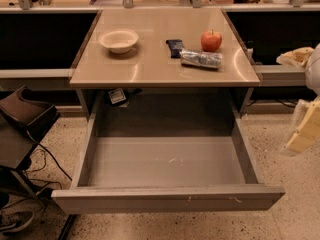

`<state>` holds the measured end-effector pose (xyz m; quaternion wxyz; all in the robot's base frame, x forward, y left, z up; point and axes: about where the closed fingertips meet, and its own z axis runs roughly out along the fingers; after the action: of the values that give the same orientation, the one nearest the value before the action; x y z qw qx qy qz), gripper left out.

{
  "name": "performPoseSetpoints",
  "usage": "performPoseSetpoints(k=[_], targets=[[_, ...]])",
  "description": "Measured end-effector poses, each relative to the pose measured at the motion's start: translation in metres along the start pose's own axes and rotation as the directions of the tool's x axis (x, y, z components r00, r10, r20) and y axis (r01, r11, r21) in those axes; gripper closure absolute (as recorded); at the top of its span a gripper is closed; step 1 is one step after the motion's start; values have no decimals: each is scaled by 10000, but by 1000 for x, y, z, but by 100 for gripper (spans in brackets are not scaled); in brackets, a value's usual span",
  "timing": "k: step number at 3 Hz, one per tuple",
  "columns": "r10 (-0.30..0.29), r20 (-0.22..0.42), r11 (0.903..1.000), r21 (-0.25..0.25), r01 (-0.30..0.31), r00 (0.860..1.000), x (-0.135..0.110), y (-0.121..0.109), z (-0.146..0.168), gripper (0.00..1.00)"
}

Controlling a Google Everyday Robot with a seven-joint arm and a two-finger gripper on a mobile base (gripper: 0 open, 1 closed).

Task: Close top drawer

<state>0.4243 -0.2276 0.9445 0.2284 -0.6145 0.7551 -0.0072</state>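
The jaws are fully open, though the gripper (304,129) shows only as a pale cream shape at the far right edge of the camera view, cut off by the frame. It hangs above the speckled floor (295,214), level with the right side wall of the top drawer (167,200) and apart from it, touching nothing that can be seen. A rounded white part of the arm (315,69) sits above it, also at the frame's edge.

The top drawer stands pulled far out from under the bench (150,69), towards the camera. Its flat grey front faces the viewer, nearly as wide as the benchtop, with small white scuffs near its right end. The grey bottom inside shows a few pale marks too.

On the bench, a red apple (211,40) stands at the right rear. Just in front of it lies a silvery wrapped packet (201,59), and a dark packet (175,47) lies to the left of both. A shallow white bowl (119,40) sits well apart on the left.

Under the bench's front edge, at the left, a small white tag (117,96) hangs. A dark seat (25,115) stands on the left of the drawer, with cables (47,156) trailing below.
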Motion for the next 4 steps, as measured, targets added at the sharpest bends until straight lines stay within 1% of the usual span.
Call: performPoseSetpoints(k=[1,2,3,4], targets=[[225,511,9973,-703,-188,9984,11,29,32,0],[276,746,9918,-1268,-180,9968,18,49,49,0],[277,747,9918,-1267,-181,9968,18,50,49,0],[479,879,9941,-1014,-389,9950,22,66,64,0]])
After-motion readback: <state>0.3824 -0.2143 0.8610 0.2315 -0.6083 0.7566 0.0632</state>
